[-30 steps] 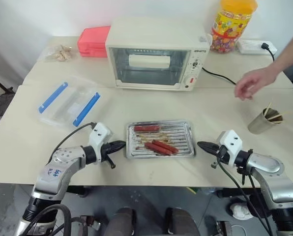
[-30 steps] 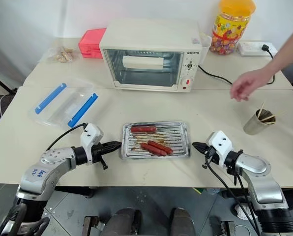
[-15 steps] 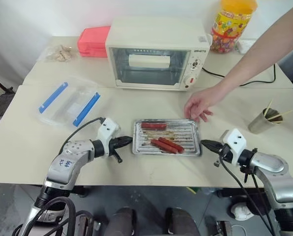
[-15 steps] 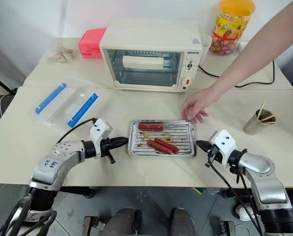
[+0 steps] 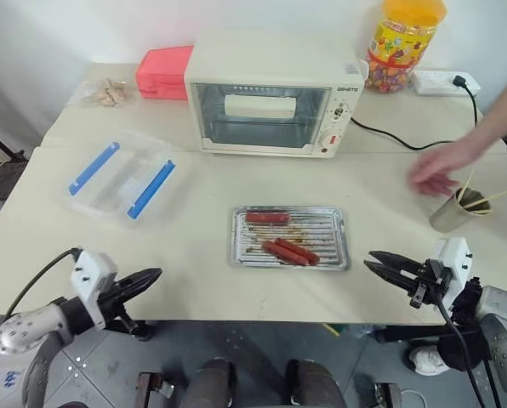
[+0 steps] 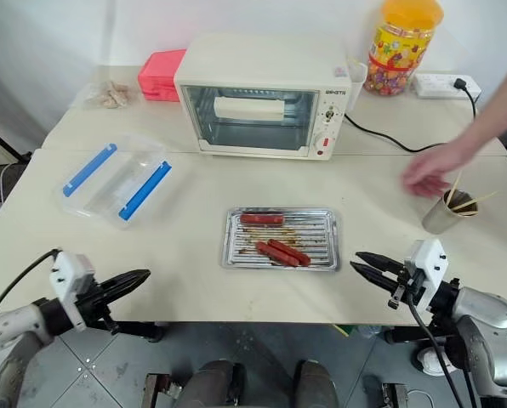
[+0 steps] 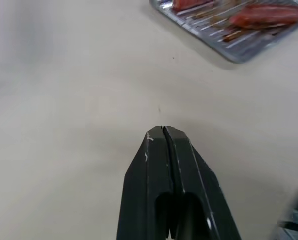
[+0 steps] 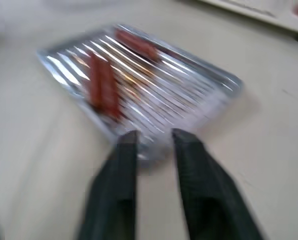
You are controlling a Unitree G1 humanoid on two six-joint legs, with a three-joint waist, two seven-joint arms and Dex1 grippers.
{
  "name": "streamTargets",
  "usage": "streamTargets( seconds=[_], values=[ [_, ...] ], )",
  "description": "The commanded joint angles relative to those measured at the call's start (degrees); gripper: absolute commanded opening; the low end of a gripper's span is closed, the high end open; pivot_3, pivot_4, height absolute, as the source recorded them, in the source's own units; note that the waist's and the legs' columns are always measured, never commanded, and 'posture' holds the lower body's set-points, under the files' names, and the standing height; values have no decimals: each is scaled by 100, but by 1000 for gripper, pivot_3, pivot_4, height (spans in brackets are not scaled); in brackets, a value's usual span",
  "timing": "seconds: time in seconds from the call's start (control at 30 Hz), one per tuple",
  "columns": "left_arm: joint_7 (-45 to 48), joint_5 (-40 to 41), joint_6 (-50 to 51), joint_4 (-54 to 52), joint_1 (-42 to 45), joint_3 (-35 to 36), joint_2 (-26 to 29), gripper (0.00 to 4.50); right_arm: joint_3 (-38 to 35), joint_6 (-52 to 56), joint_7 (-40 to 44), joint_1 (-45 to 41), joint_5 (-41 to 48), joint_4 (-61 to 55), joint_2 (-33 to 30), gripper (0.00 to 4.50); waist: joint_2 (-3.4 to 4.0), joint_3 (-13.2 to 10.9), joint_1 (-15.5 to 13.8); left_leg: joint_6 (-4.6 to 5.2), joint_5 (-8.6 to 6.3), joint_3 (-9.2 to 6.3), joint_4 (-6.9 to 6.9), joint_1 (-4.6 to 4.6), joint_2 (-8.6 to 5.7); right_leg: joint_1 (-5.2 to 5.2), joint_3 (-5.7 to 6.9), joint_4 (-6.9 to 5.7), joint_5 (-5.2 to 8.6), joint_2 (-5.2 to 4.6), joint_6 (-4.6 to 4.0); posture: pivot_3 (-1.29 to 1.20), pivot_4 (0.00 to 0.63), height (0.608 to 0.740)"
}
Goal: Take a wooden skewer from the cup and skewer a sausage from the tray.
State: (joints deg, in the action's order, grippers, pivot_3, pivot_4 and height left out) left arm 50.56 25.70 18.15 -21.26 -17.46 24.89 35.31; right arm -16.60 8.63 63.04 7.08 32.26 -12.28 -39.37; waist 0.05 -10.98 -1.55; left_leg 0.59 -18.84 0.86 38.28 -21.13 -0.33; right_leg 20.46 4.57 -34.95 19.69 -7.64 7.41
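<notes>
While tray [image 5: 289,237] holds 3 sausages [image 5: 286,252] | right pincer [image 5: 373,262] apparently parted

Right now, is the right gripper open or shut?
Open: the right gripper shows a clear gap between its black fingers, empty, pointing at the tray.

Colours on the beige table

The ribbed silver metal tray [image 5: 289,237] holds red-brown sausages [image 5: 285,252]; the shiny steel cup [image 5: 451,212] has pale wooden skewers [image 5: 466,189]; the cream toaster oven [image 5: 270,93] is plain.

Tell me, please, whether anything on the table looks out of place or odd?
A person's hand reaches over the cup of skewers, beside the right gripper. The tray sits square with brown grease stains; nothing is spilled.
</notes>
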Motion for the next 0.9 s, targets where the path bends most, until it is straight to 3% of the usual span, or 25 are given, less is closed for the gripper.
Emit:
streamTargets(
  seconds=[0.03,0.13,0.23,0.47,0.57,0.67,0.77,0.9],
  values=[
    [440,210,-374,65,-285,362,183,534,293,-234,423,206,149,-520,59,2519,0,0,13,-1,-1,-1,-1,-1,1,2,-1,0,0,-1,0,0,150,740],
    [403,388,-415,222,-428,729,160,1450,561,-576,521,283,-72,-568,166,3574,0,0,23,-5,-3,0,-6,0,6,3,-2,2,0,2,-2,0,150,740],
    [-270,544,-426,327,-404,1276,-238,2364,656,-707,368,276,-189,-520,271,4498,0,0,24,-4,-3,1,-6,0,4,3,-3,0,0,1,-2,0,150,740],
    [-2176,1077,360,752,34,2203,-911,4482,695,-841,92,127,-324,-419,324,4500,-7,4,21,-4,-3,0,-5,2,5,3,0,-9,0,6,-1,0,150,740],
    [-2837,1429,880,1139,682,2342,-785,4482,738,-852,-45,-24,-392,-391,367,4500,-13,6,-8,-3,-3,-3,-2,2,1,3,1,-15,0,5,-1,0,150,740],
    [-3295,974,981,1772,1252,2184,-396,4482,787,-829,-98,-132,-415,-418,391,4500,-24,13,-7,-4,-2,-11,3,0,-1,2,5,-23,0,6,-1,0,150,740],
    [-3823,-51,495,2895,1919,1716,204,4482,814,-847,-166,-233,-450,-426,413,4500,-33,18,13,-5,-2,-5,-1,2,-2,11,13,-46,0,12,-2,0,150,740],
    [-4104,-570,42,3930,2796,1294,454,4482,797,-853,-253,-277,-475,-411,417,4500,-35,19,21,-4,-2,15,-6,3,-4,21,41,-50,0,10,-1,0,150,740]
  ],
)
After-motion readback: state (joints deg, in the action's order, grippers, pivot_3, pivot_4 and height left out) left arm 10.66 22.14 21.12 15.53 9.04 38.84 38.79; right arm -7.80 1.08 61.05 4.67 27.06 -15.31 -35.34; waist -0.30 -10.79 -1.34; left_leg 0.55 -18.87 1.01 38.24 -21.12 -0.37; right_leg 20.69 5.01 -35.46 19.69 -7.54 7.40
